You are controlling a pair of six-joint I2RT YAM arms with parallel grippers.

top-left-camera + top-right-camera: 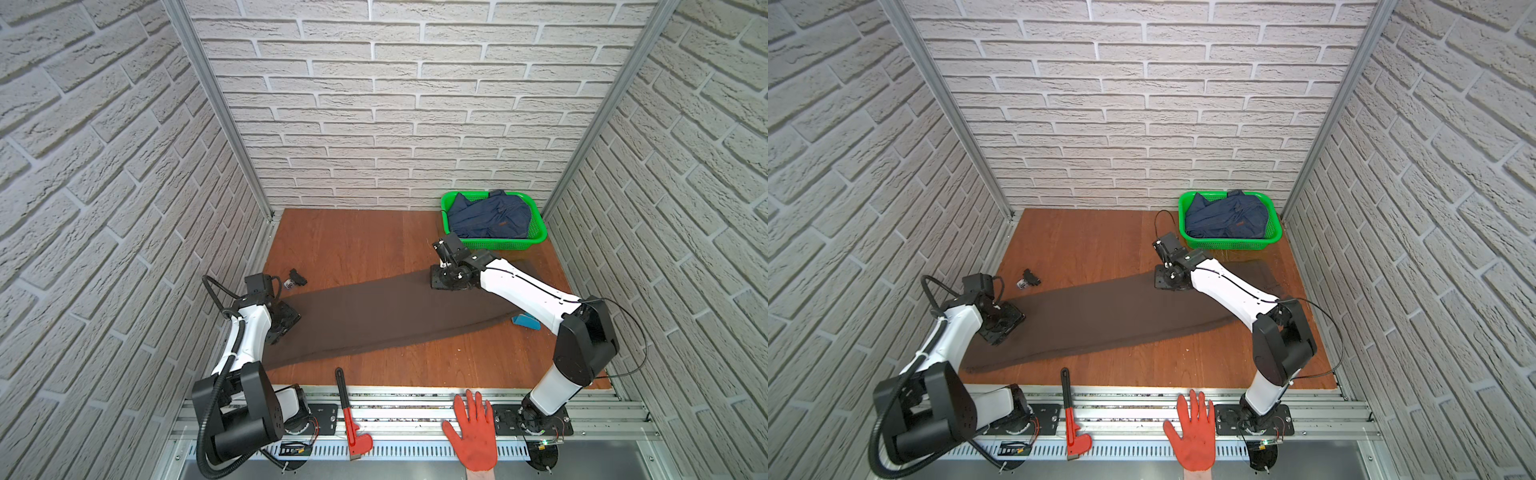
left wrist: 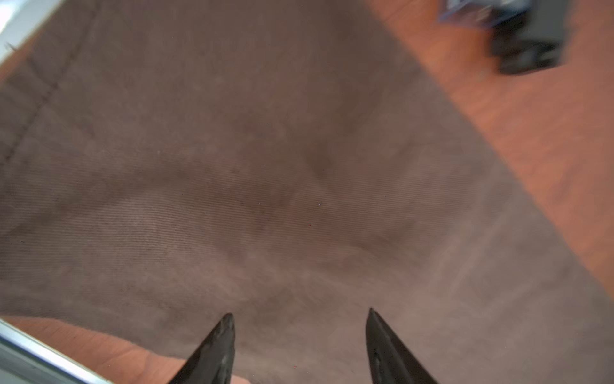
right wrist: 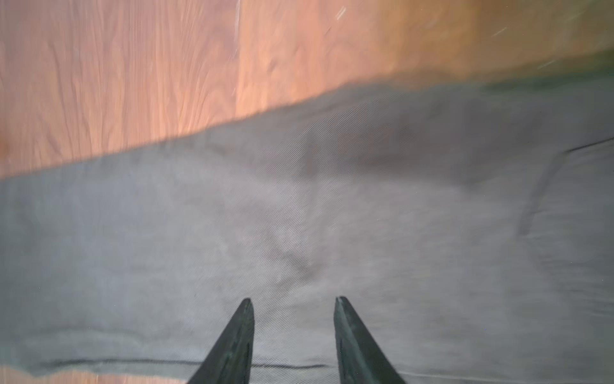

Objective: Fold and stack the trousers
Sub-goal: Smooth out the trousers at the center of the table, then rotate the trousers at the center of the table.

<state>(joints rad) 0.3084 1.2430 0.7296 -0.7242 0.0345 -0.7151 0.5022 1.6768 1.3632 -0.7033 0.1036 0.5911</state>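
Parted and empty at the left gripper (image 2: 299,316), directly over the trousers (image 1: 395,316), spread flat presumably for folding; likewise released at the right gripper (image 3: 294,299), above the cloth's far edge; beyond that, a green basket (image 1: 498,245) of denim (image 1: 490,216).

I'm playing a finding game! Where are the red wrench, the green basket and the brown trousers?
Red pipe wrench (image 1: 348,417), a top view, red handle.
Green basket (image 1: 498,244), a top view, front wall.
Brown trousers (image 1: 395,316), a top view, middle of the fabric.
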